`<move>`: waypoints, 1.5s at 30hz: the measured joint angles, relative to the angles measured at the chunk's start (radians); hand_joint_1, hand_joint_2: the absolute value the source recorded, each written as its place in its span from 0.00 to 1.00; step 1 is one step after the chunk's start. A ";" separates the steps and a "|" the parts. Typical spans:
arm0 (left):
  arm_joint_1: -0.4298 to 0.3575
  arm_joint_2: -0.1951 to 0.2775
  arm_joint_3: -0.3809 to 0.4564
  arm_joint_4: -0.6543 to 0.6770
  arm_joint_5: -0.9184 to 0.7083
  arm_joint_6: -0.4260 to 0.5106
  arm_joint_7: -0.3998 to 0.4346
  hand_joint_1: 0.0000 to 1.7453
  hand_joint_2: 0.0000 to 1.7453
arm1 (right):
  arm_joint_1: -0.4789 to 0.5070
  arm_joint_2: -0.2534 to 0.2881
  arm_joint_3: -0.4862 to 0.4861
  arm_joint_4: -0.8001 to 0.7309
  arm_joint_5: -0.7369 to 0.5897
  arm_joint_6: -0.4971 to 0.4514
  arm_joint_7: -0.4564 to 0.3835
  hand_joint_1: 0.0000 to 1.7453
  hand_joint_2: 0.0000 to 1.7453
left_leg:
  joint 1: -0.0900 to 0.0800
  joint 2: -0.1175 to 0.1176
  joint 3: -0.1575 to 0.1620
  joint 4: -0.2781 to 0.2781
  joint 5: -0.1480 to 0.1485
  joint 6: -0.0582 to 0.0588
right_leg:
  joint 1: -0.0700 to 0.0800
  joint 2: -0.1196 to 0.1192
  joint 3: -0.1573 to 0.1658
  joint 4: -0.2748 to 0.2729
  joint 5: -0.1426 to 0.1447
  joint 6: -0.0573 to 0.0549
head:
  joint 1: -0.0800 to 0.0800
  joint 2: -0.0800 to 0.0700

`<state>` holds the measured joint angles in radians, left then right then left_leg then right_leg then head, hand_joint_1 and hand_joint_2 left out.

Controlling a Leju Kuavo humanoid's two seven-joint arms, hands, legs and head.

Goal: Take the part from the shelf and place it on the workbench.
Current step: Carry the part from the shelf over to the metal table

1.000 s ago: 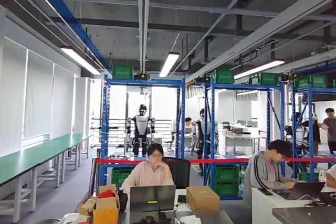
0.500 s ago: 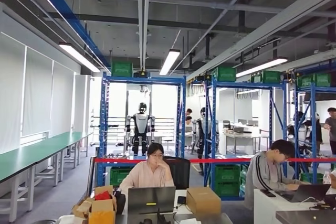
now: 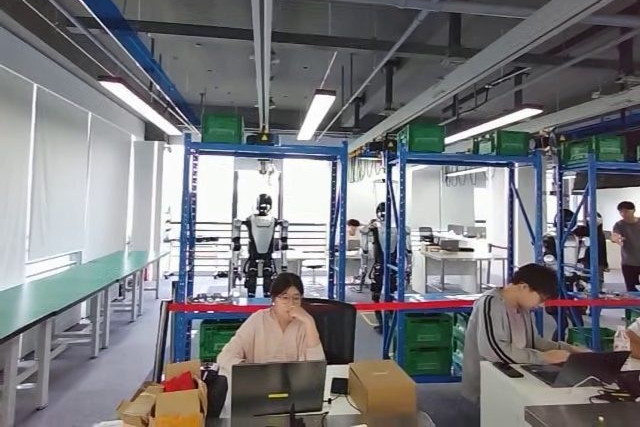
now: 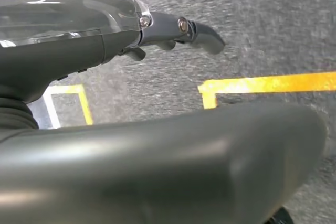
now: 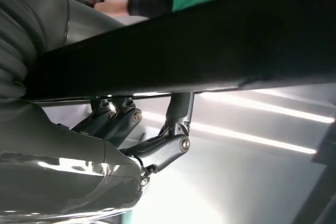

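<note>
Below, the left robot hand (image 4: 174, 27) hangs empty, fingers extended, while the right robot hand (image 5: 150, 140) curls around a dark part (image 5: 206, 45).

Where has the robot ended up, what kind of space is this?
Likely a robotics lab or factory-style test floor: blue racks holding green crates, a humanoid robot standing behind red barrier tape, and people at laptops.

My left hand (image 4: 118, 45) hangs low, its dark fingers (image 4: 198, 31) extended and apart, nothing between them. My right hand (image 5: 99, 150) has its fingers (image 5: 166, 148) hooked round a dark flat edge, bent at the tips against it; what that edge belongs to cannot be determined.
</note>
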<state>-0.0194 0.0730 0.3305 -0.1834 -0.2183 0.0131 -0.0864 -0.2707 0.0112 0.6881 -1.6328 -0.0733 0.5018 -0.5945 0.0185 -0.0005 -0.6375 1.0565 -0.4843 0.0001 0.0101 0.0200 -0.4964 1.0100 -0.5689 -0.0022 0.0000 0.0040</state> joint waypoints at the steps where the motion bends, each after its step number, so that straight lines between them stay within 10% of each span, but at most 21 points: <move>1: 0.000 -0.001 0.001 0.000 -0.002 0.000 0.000 0.00 1.00 | -0.002 -0.001 0.000 0.000 0.007 -0.003 0.002 1.00 1.00 | 0.001 -0.002 0.005 -0.001 0.002 0.005 | 0.001 -0.001 0.000 0.007 -0.004 0.004 | 0.000 0.000; 3: -0.002 -0.003 0.004 0.000 -0.004 0.000 -0.001 0.00 1.00 | -0.009 -0.003 0.001 0.000 0.018 -0.008 0.003 1.00 1.00 | 0.006 -0.006 0.020 -0.008 -0.005 0.015 | 0.001 -0.008 -0.021 0.064 -0.009 0.013 | 0.000 0.000; 8: -0.005 -0.005 0.009 0.000 -0.008 -0.002 -0.001 0.00 1.00 | -0.015 -0.009 0.001 0.002 0.025 -0.014 0.003 1.00 1.00 | 0.011 -0.028 0.059 -0.014 -0.035 0.022 | -0.013 -0.015 -0.188 0.292 -0.088 0.037 | 0.000 0.000; 14: -0.001 -0.013 0.014 0.000 -0.021 -0.002 -0.001 0.00 1.00 | -0.014 -0.016 0.000 0.005 -0.002 -0.013 0.004 1.00 1.00 | 0.012 -0.047 0.115 -0.027 -0.077 0.005 | 0.000 -0.013 -0.162 0.034 0.112 0.009 | 0.000 0.000; 18: -0.003 -0.015 0.019 -0.001 -0.023 -0.003 -0.002 0.00 1.00 | -0.009 -0.018 -0.002 0.002 -0.015 -0.018 0.003 1.00 1.00 | 0.010 -0.035 0.131 -0.018 -0.077 -0.013 | 0.000 -0.013 -0.123 -0.002 0.108 -0.016 | 0.000 0.000; 23: -0.007 -0.017 0.024 -0.001 -0.025 -0.003 -0.003 0.00 1.00 | -0.001 -0.019 -0.008 0.000 -0.018 -0.020 0.000 1.00 1.00 | 0.009 -0.016 -0.030 0.221 -0.166 -0.018 | 0.001 -0.017 -0.074 -0.015 0.077 -0.030 | 0.000 0.000; 29: -0.004 -0.017 0.030 -0.001 -0.033 -0.002 -0.003 0.00 1.00 | 0.007 -0.021 -0.015 -0.002 -0.019 -0.019 0.000 1.00 1.00 | 0.001 -0.004 -0.001 -0.010 0.022 -0.006 | 0.003 -0.017 -0.010 -0.012 0.020 -0.011 | -0.001 0.000; 34: -0.002 -0.018 0.032 -0.001 -0.033 -0.002 -0.002 0.00 1.00 | 0.009 -0.022 -0.020 -0.011 -0.021 -0.019 -0.001 1.00 1.00 | 0.004 -0.007 0.027 -0.026 0.010 0.019 | 0.000 -0.017 -0.031 0.052 0.002 0.017 | -0.001 0.000; 38: -0.005 -0.018 0.034 -0.001 -0.035 -0.002 -0.002 0.00 1.00 | 0.014 -0.023 -0.021 -0.012 -0.021 -0.019 -0.002 1.00 1.00 | 0.007 -0.009 0.061 -0.031 -0.017 0.025 | -0.012 -0.018 -0.186 0.279 -0.073 0.037 | -0.001 0.000; 40: -0.003 -0.018 0.035 -0.001 -0.037 -0.002 -0.002 0.00 1.00 | 0.016 -0.024 -0.022 -0.012 -0.021 -0.018 -0.002 1.00 1.00 | 0.007 -0.010 0.083 -0.031 -0.035 0.023 | -0.013 -0.018 -0.205 0.251 -0.038 0.037 | -0.001 0.000; 43: -0.004 -0.020 0.036 -0.001 -0.041 -0.002 -0.002 0.00 1.00 | 0.015 -0.024 -0.025 -0.012 -0.021 -0.015 -0.002 1.00 1.00 | 0.007 -0.013 0.118 -0.034 -0.060 0.013 | -0.006 -0.017 -0.156 0.067 0.088 0.022 | -0.001 -0.001; 45: -0.005 -0.021 0.037 -0.001 -0.042 -0.002 -0.002 0.00 1.00 | 0.015 -0.025 -0.026 -0.012 -0.021 -0.013 -0.002 1.00 1.00 | 0.008 -0.015 0.127 -0.037 -0.069 0.002 | 0.001 -0.015 -0.143 0.021 0.107 0.006 | -0.001 0.000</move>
<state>-0.0246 0.0515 0.3675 -0.1846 -0.2606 0.0114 -0.0884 -0.2555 -0.0134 0.6624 -1.6449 -0.0943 0.4887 -0.5962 0.0261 -0.0151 -0.5107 1.0196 -0.5537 0.0017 0.0113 0.0049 -0.6393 1.0312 -0.4615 0.0041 -0.0008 0.0035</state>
